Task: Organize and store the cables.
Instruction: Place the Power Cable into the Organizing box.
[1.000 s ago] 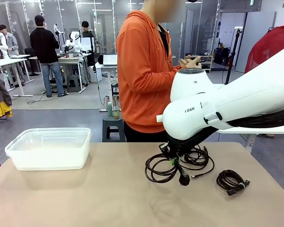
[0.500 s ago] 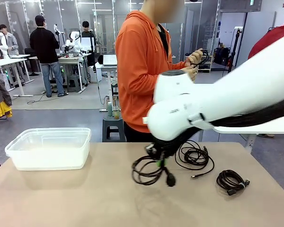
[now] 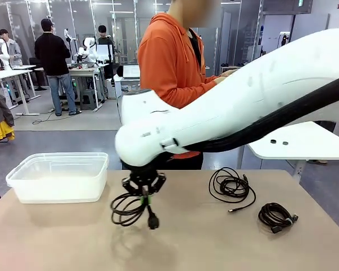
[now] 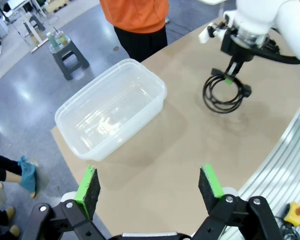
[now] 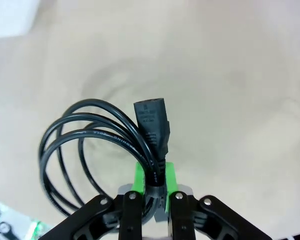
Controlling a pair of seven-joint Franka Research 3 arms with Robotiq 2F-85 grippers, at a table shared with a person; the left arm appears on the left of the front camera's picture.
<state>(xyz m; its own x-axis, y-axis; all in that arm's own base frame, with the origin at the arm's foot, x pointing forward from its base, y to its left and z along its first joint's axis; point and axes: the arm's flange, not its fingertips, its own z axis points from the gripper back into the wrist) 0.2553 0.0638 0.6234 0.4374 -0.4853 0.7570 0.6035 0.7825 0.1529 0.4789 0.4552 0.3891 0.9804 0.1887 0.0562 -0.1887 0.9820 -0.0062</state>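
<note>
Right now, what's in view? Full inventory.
table: 1, tan, foreground.
bin: 1, clear, table's left.
held cable: 1, black, hanging over the table, right of the bin.
loose cable: 1, black, table's right half.
bundled cable: 1, black, near the table's right edge.
person: 1, orange top, far side.
left gripper: 1, black with green pads, open, above the table near the bin.
right gripper: 1, black with green pads, shut on the held cable.
</note>
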